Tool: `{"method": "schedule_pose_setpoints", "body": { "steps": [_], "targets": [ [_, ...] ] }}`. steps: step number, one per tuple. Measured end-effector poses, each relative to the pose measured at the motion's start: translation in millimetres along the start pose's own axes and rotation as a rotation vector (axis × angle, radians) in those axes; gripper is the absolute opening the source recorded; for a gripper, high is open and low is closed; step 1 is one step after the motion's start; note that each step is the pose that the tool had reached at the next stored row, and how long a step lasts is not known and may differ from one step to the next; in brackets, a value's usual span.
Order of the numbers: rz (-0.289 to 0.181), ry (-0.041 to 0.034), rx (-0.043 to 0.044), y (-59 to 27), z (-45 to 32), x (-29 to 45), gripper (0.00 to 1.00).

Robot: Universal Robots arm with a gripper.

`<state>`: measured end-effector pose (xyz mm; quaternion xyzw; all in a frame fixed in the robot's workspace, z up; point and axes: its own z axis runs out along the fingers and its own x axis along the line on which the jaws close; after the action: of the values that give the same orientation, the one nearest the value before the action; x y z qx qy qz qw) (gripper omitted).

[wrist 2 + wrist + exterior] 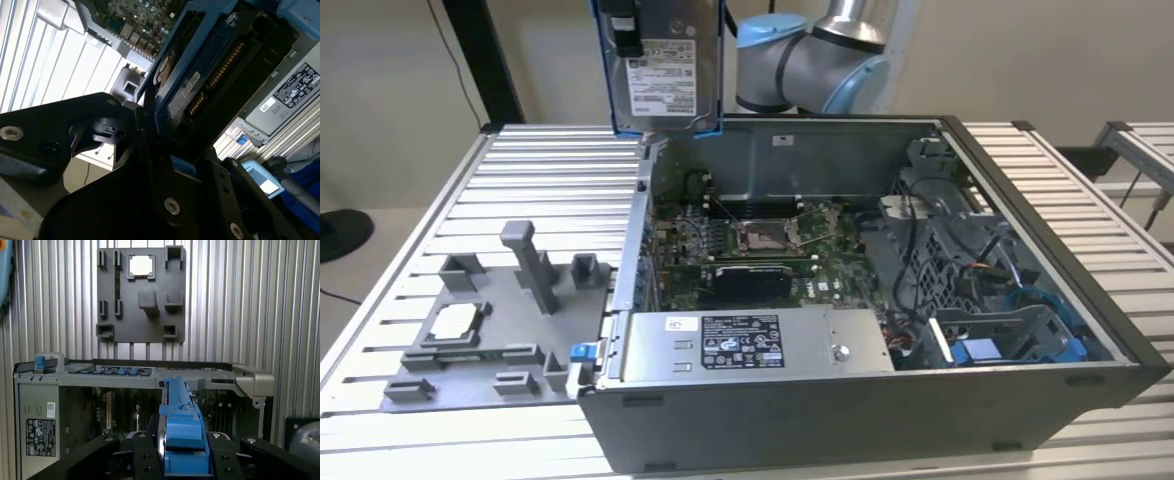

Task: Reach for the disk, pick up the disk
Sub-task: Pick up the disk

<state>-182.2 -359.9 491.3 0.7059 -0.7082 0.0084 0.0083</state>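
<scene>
Presently the disk (662,68) hangs on edge, well above the open case (854,400), over its rear wall on the exterior view's left, clear of all parts. In both wrist views the gripper (182,460) pinches the disk by its blue rails, jaws pressed on either side. Pick-up judged essentially achieved. To do this well: maintain firm squeeze, keep the drive vertical, avoid swing near the case wall. The fixture (480,330) beside the case carries a chip (454,322).

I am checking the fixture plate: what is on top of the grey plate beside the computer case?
On the grey fixture plate a small square silver chip lies in a recess, among raised grey posts and brackets. What is under the chip is covered.
</scene>
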Motion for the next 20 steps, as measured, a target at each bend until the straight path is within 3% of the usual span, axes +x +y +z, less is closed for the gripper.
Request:
{"method": "schedule_pose_setpoints", "body": {
  "steps": [15,20],
  "targets": [
    [0.0,0.0,0.0,-40.2,0.0,-0.1,0.0],
    [0.0,0.0,0.0,-60.5,0.0,-0.2,0.0]
  ]
}}
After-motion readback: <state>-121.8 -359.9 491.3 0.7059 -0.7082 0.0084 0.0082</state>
